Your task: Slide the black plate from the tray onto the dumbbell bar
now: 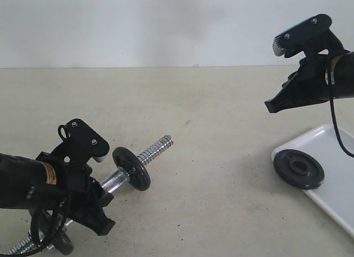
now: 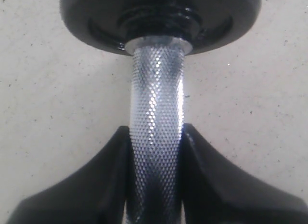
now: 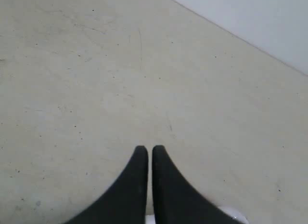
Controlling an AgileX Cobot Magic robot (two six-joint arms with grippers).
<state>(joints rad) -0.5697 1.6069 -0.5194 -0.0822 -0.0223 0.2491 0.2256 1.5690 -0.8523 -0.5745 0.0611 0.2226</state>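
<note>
1. A plain pale beige surface (image 1: 210, 157) with faint specks and scratches runs back to a bare white wall (image 1: 166, 25). Nothing else of the room shows.
2. The black plate (image 1: 298, 169) lies flat at the corner of the white tray (image 1: 332, 196), at or over its rim.
3. The right end effector (image 1: 274, 106) hovers above the tray, clenched and empty.
4. The left end effector (image 2: 156, 132) grasps the dumbbell bar (image 1: 155, 148) by its knurled shaft. The bar is tilted, and its threaded free end points toward the tray.
5. A small black disc (image 1: 131, 168) sits on the bar beside the grip.
6. Likely risks:
   - The flat plate offers little edge, so the fingers may slip or push it along the tray.
   - Its weight could tip it in a pinch.
   - The hole may catch on the threads if it is misaligned.
   - Pushing could twist the bar in its hold.
</note>
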